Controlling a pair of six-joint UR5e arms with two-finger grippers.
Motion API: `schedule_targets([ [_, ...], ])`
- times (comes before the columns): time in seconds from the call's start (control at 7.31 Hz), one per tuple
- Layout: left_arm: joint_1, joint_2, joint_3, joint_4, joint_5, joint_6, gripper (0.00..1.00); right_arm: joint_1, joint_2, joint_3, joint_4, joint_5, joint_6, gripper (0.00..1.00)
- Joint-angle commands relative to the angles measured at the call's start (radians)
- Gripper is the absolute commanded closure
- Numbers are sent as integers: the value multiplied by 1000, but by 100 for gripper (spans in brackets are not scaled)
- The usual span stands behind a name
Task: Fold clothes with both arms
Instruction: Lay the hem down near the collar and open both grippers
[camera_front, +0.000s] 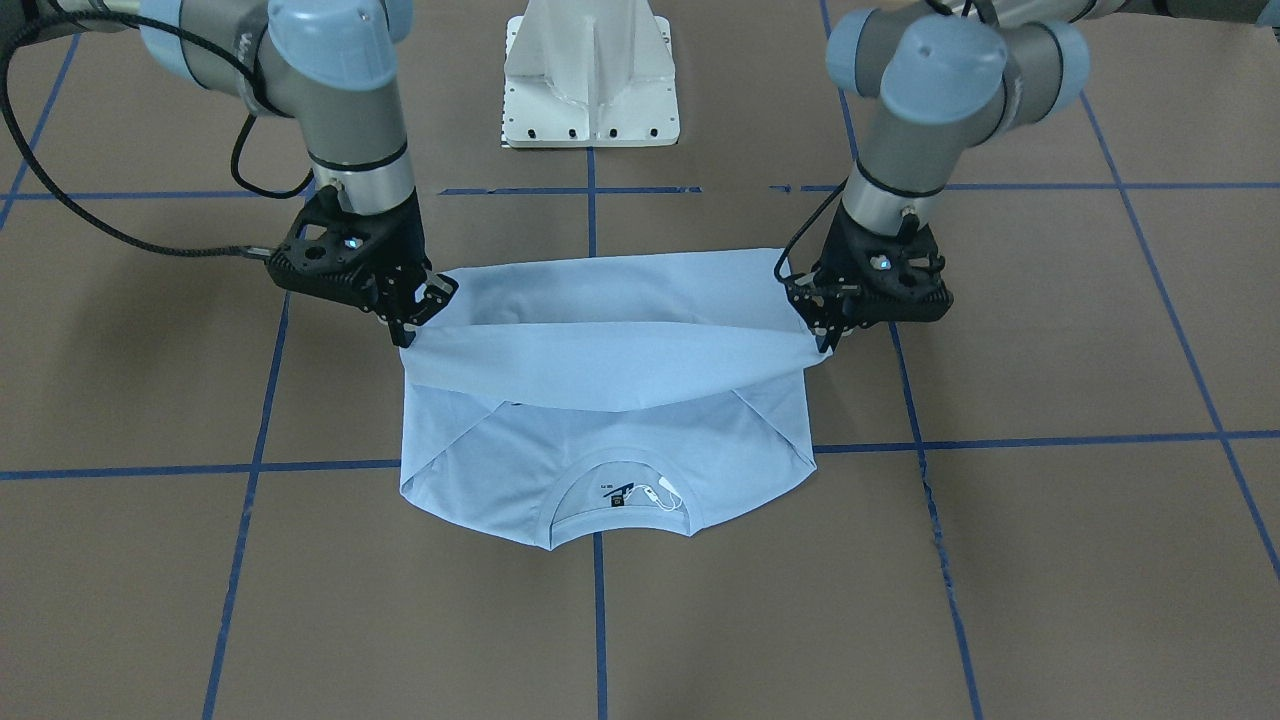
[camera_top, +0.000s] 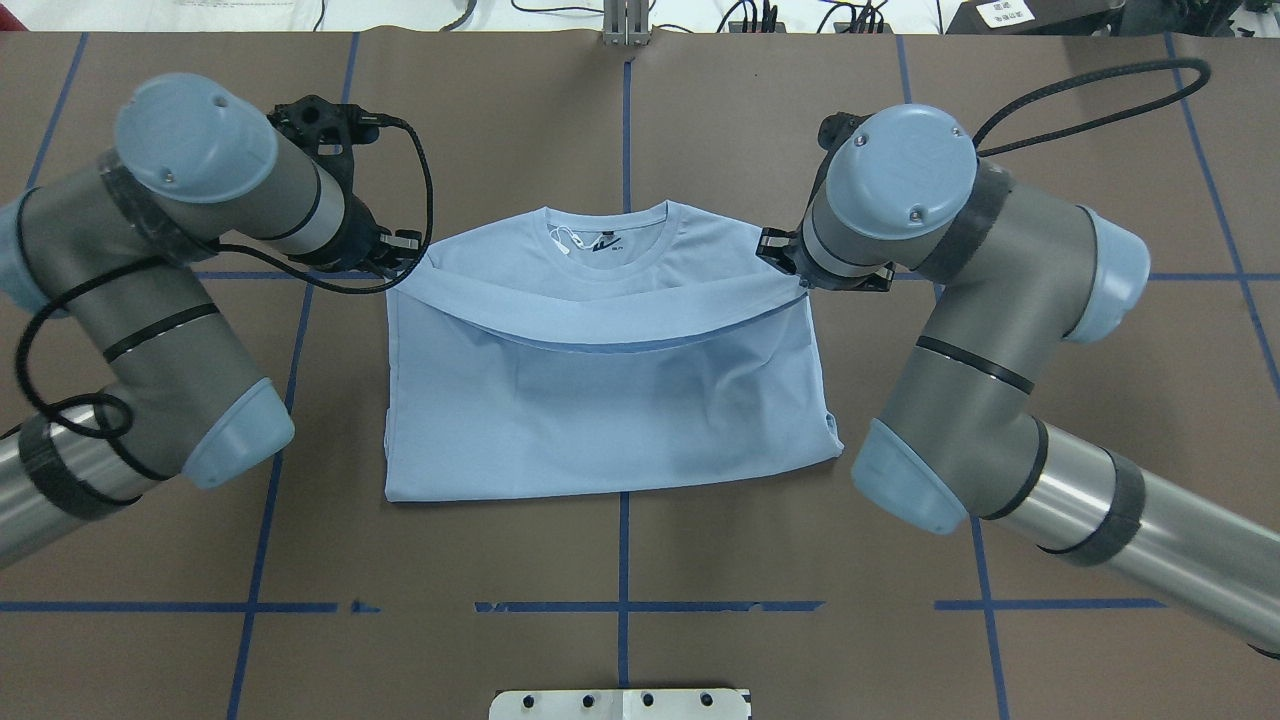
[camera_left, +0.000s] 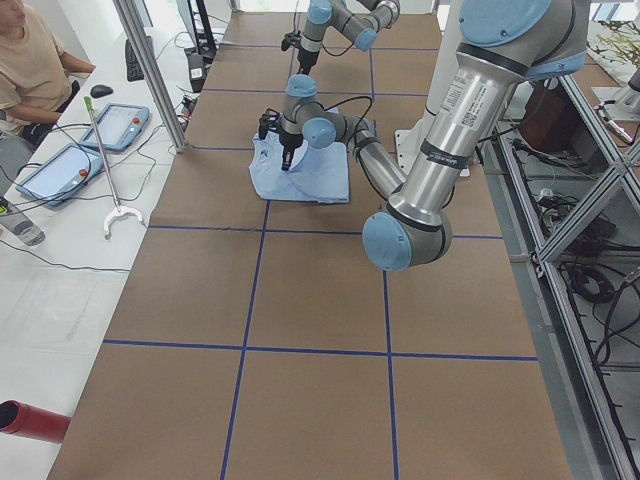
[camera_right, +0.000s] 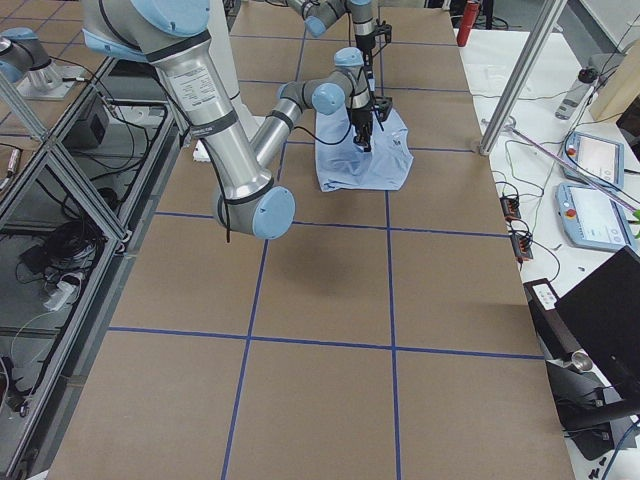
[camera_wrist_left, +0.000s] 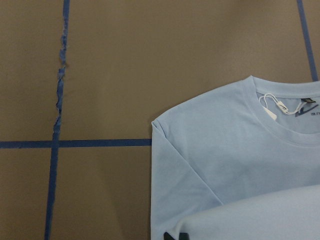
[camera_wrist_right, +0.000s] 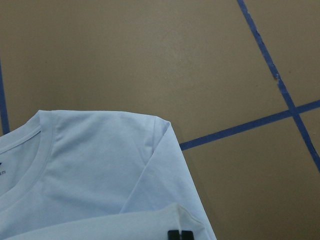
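Note:
The light blue T-shirt (camera_front: 600, 450) (camera_top: 600, 420) lies flat on the brown table with its sleeves folded in. Its collar and white tag (camera_front: 662, 495) (camera_top: 565, 240) point away from the robot. My left gripper (camera_front: 822, 340) (camera_top: 403, 262) is shut on one corner of the hem. At the other corner my right gripper (camera_front: 405, 335) (camera_top: 785, 265) is shut on the hem too. Between them the hem hangs as a raised band over the chest, just short of the collar. Both wrist views show a shoulder below, with held cloth (camera_wrist_left: 260, 220) (camera_wrist_right: 100, 225) at the bottom edge.
The white pedestal base (camera_front: 590, 80) (camera_top: 620, 703) stands behind the shirt on the robot's side. Blue tape lines (camera_front: 250, 465) grid the brown table. A person (camera_left: 30, 60) sits at a side table with tablets (camera_left: 120, 125) beyond the far edge.

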Motion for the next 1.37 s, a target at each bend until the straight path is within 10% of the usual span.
schedule_targets([
  [0.0, 1, -37, 193, -123, 20, 25, 100, 3, 25, -191, 144, -16, -18, 100],
  [0.68, 3, -53, 267, -170, 18, 43, 100, 13, 24, -235, 174, -18, -34, 100],
  [0.82, -2, -53, 261, -187, 18, 42, 100, 13, 24, -237, 175, -18, -33, 72],
  [0.96, -3, -34, 261, -250, 17, 46, 1, 12, 25, -238, 174, -40, -42, 1],
  [1.23, 1, -7, 176, -272, 5, 71, 0, 38, 25, -231, 177, -31, -152, 0],
])
